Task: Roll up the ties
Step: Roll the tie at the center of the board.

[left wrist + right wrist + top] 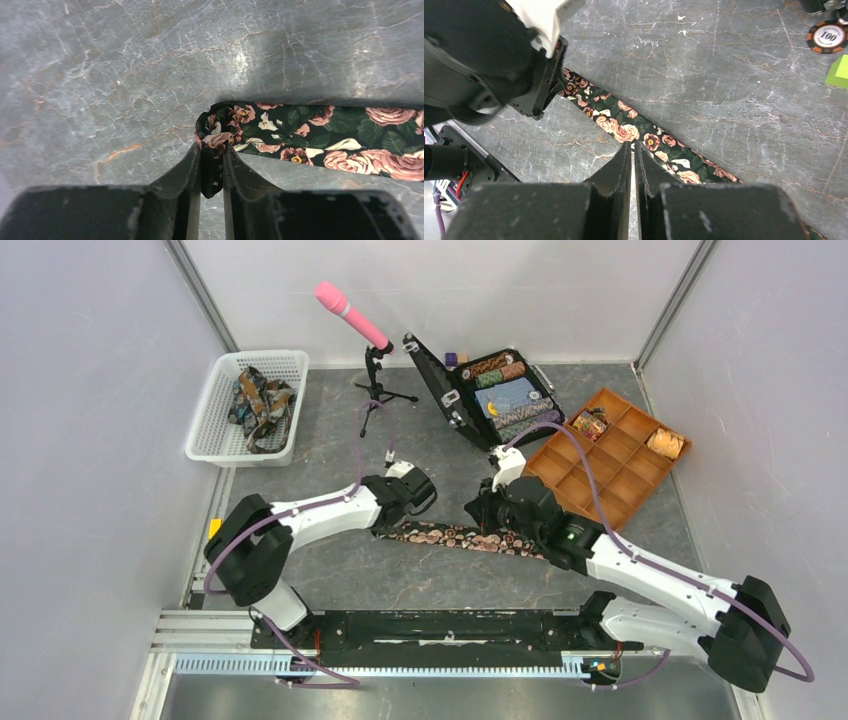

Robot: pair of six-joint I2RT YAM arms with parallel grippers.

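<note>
Left wrist view: your left gripper [212, 150] pinches the curled end of the dark rose-print fabric necktie [325, 140] stretched across the grey marbled worktop [125, 75]; your right gripper [633, 146] hovers closed well above it.

White basket [212, 410] left; pink microphone [352, 314] on stand; open chip case [440, 385]; orange tray [600, 475].

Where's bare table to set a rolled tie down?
Free: the strip between the floral tie and the base rail; the patch between white basket, microphone stand and left arm. Crowded: far right, poker chip case beside orange tray.
</note>
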